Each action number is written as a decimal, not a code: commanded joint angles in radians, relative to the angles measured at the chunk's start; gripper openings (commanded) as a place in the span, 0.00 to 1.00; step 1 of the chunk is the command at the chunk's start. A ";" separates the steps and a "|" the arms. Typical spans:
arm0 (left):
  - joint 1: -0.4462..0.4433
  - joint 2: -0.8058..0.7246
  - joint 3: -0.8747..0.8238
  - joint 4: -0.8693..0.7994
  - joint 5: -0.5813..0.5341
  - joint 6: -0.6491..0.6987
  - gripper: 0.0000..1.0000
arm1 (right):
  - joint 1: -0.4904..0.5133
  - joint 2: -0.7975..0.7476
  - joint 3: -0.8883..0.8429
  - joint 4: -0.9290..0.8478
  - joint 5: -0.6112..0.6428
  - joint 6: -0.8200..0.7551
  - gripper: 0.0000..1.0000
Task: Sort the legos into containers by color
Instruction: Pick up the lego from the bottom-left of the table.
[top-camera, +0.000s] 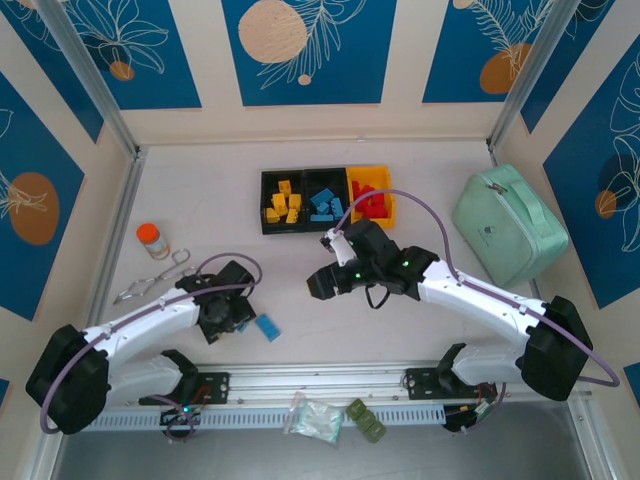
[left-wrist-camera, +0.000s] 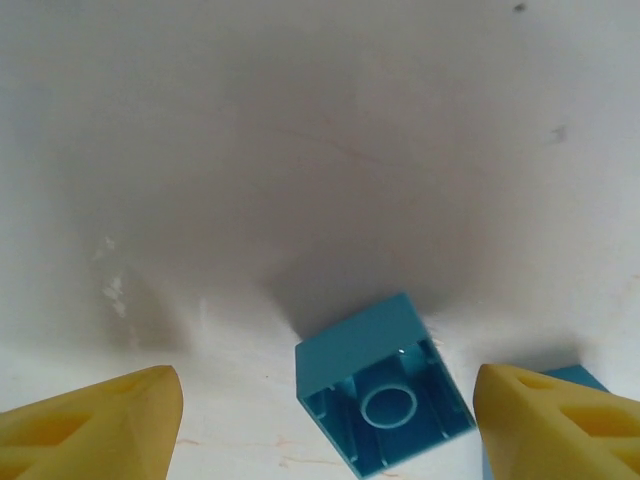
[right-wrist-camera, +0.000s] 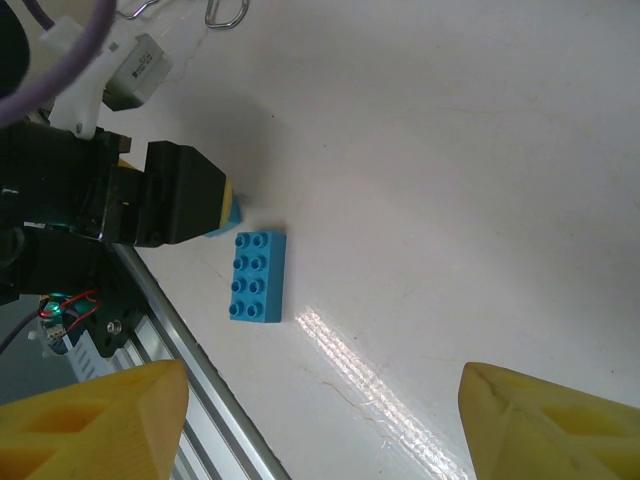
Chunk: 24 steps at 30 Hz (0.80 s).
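A small blue lego (left-wrist-camera: 385, 395) lies tipped on the table with its hollow underside facing the camera. It sits between the yellow fingertips (left-wrist-camera: 100, 420) of my left gripper (left-wrist-camera: 330, 425), which is open, with a clear gap on the left side only. A longer blue lego (top-camera: 268, 327) lies flat just right of the left gripper (top-camera: 232, 312), studs up (right-wrist-camera: 258, 277). My right gripper (right-wrist-camera: 325, 425) hovers open and empty above the table's middle (top-camera: 322, 283). The containers stand at the back: a black bin of yellow legos (top-camera: 283, 203), a black bin of blue legos (top-camera: 325, 203) and a yellow bin of red legos (top-camera: 372, 200).
An orange-capped jar (top-camera: 152, 240) and metal tongs (top-camera: 155, 278) lie at the left. A mint-green case (top-camera: 508, 225) stands at the right. An aluminium rail (top-camera: 320, 385) runs along the near edge, with a plastic bag (top-camera: 315, 418) and a green lump (top-camera: 366, 420) beyond it.
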 joint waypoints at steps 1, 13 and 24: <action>-0.009 0.009 -0.023 0.048 0.025 -0.056 0.76 | 0.004 0.000 -0.010 0.011 0.008 0.002 0.72; -0.008 0.084 -0.018 0.120 0.039 -0.042 0.45 | 0.001 -0.007 -0.024 0.010 0.017 0.012 0.72; -0.008 0.147 0.168 0.090 -0.013 0.077 0.34 | -0.034 -0.065 -0.056 -0.005 0.024 0.021 0.72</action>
